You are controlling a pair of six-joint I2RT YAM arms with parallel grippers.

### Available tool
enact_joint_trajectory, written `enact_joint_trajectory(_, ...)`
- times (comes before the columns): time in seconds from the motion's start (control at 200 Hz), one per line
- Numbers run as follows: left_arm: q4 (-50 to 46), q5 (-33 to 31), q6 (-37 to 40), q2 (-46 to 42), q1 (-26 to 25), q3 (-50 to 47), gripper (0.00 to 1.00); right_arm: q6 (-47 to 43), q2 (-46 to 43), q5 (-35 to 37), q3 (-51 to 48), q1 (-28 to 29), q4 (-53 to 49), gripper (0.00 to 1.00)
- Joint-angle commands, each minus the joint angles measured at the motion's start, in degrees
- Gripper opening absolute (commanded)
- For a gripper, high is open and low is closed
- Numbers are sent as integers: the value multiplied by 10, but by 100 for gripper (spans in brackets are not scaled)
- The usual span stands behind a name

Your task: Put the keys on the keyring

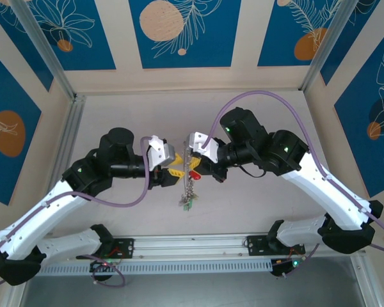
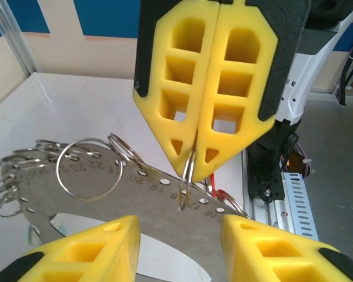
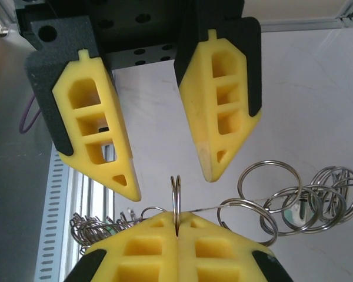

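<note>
The keyring [image 2: 129, 194] is a curved flat steel band with numbered holes, with several small split rings threaded through them. My right gripper [image 3: 176, 226] is shut on one upright split ring [image 3: 176, 197], which passes through a hole in the band. In the left wrist view that right gripper [image 2: 194, 161] comes down from above, pinching the split ring [image 2: 187, 179]. My left gripper [image 2: 179, 235] stands open facing it, both fingers on the same side of the band and nothing between them. In the top view both grippers meet mid-table, left gripper [image 1: 174, 171] and right gripper [image 1: 193, 167]. The keys hang below them: a red tag [image 1: 195, 174] and a green tag [image 1: 187, 204].
More split rings [image 3: 282, 200] bunch along the band on both sides. The aluminium rail [image 1: 192, 246] carrying the arm bases runs along the near edge, and a metal frame post [image 1: 67, 137] borders the table on the left.
</note>
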Motion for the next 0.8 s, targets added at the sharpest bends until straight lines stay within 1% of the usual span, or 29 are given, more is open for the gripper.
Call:
enact_joint_trajectory(0.0,6,8,13,-4,-8,16,39,-12,7,-4,30,5,-16,0)
enact_joint_trajectory(0.315,44,28,-3,-8,-8,4,33,-28,27,-18,50,19,-35,0)
enact_joint_trajectory(0.42,42,28,-2,-5,-8,3,24,-29,26,-18,52,22,-35,0)
enact_joint_trajectory(0.565,37,20,0,-3,-8,-1,20,-29,19,-31,50,24,-26,0)
enact_joint_trajectory(0.615,37,21,-1,-4,-8,-2,11,-28,16,-34,48,23,-21,0)
enact_joint_trajectory(0.655,37,27,-1,-4,-8,-2,0,-27,13,-35,46,24,-17,0)
enact_joint_trajectory(0.795,74,36,-16,-25,-8,-17,0,-19,1,-34,31,23,-3,1)
